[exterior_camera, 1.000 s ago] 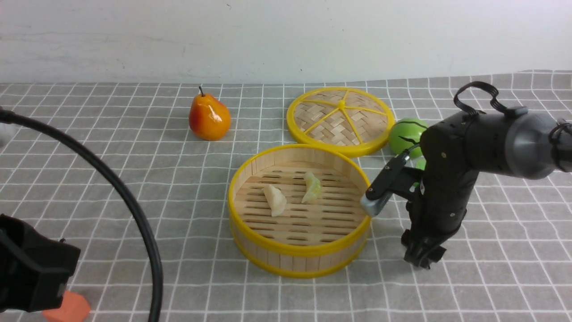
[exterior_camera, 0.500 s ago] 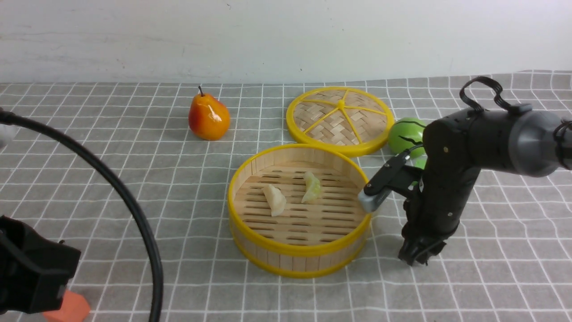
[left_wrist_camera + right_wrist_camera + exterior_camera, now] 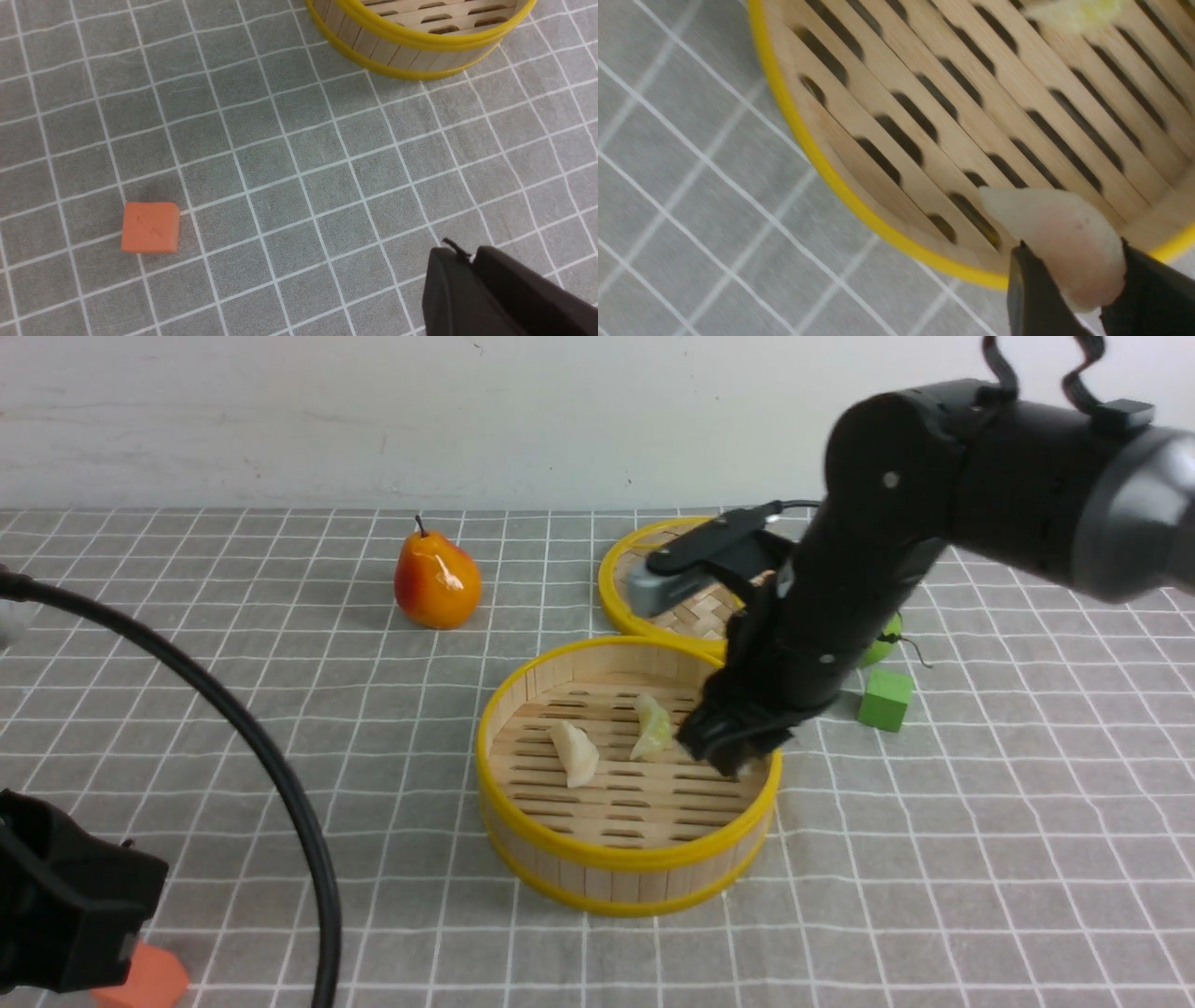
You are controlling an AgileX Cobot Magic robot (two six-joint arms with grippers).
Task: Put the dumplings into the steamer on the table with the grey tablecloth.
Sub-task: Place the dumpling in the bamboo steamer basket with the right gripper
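Because the right gripper (image 3: pixel 735 747) is clamped on the pink dumpling (image 3: pixel 1055 233) just inside the steamer's (image 3: pixel 616 859) right rim, carry it further inward, clear of the white dumpling (image 3: pixel 574 753) and green dumpling (image 3: pixel 652 728), before opening.

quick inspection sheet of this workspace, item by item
surface: grey tablecloth, white grid, lightly wrinkled
job's things: steamer upright, uncovered; white dumpling and green dumpling lie on its floor; pink dumpling held above its right edge
clutter: lid flat behind steamer; pear; green fruit, mostly hidden; green cube; orange block
pincers: right pincer shut on pink dumpling; left pincer shut, empty, above cloth
cables: black cable arcs at left; loops atop right arm
surroundings: white wall; nothing else seen
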